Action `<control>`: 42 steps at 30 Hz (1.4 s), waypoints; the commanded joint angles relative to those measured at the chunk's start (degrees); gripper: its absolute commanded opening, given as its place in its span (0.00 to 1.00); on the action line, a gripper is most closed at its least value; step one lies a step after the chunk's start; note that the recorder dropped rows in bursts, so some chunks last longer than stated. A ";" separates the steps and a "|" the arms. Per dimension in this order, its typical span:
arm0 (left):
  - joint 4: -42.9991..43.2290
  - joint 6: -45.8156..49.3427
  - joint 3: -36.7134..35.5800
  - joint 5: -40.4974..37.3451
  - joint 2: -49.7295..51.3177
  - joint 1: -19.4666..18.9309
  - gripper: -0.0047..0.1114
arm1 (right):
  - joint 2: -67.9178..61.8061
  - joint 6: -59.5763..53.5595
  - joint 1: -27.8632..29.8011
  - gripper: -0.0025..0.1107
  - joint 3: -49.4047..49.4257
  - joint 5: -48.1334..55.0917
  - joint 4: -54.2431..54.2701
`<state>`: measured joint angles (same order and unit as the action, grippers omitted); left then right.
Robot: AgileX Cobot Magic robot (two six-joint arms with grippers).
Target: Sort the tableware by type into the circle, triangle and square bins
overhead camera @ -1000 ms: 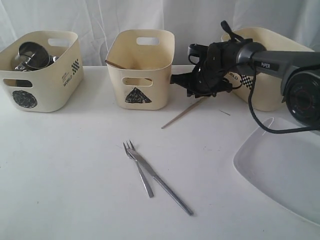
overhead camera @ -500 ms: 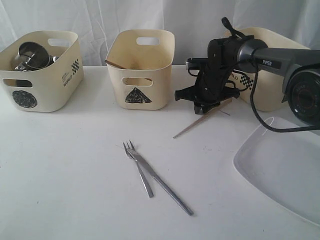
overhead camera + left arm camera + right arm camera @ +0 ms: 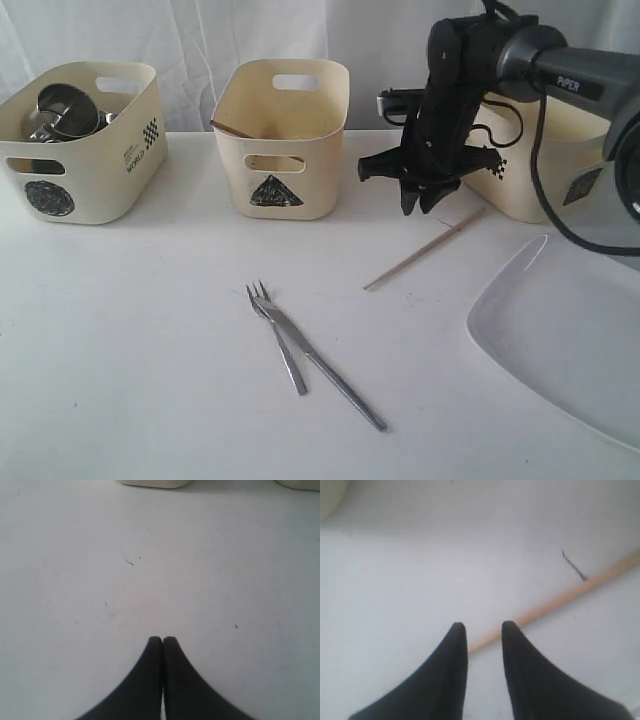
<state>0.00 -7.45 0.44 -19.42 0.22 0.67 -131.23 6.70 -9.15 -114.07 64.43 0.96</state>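
One wooden chopstick (image 3: 425, 250) lies slanted on the white table, in front of the square bin (image 3: 545, 160). My right gripper (image 3: 420, 205) hangs just above its far end, open with a narrow gap and nothing between its fingers. In the right wrist view the chopstick (image 3: 560, 600) runs past the right gripper (image 3: 484, 626). A second chopstick (image 3: 232, 128) leans in the triangle bin (image 3: 280, 140). Fork (image 3: 277, 335) and knife (image 3: 330, 368) lie crossed at the front centre. Steel mugs (image 3: 65, 110) sit in the circle bin (image 3: 85, 150). The large white plate (image 3: 560, 345) lies front right. My left gripper (image 3: 162, 639) is shut over bare table. No bowls show.
The three cream bins stand in a row along the back, in front of a white curtain. The right arm's black cable (image 3: 520, 230) loops down beside the square bin, close to the plate's far edge.
The right gripper has risen and swung right, from slanting down to pointing nearly straight down. The loose chopstick has shifted to the right and toward the front of the table.
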 commanded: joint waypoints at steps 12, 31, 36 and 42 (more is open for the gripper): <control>-0.59 -0.01 -0.44 -1.58 -0.22 0.24 0.05 | 1.69 14.90 0.11 0.51 0.82 1.48 0.88; -0.59 -0.01 -0.44 -1.58 -0.22 0.24 0.05 | -0.10 57.47 -2.62 0.51 2.20 5.53 -6.02; -0.59 -0.01 -0.44 -1.58 -0.22 0.24 0.05 | -2.30 57.47 -2.62 0.51 2.85 5.53 -7.64; -0.59 -0.01 -0.44 -1.58 -0.22 0.24 0.05 | -5.78 56.60 -2.62 0.50 2.85 1.26 -7.64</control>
<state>0.00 -7.45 0.44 -19.42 0.22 0.67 -136.12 63.74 -12.02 -111.44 67.33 -6.13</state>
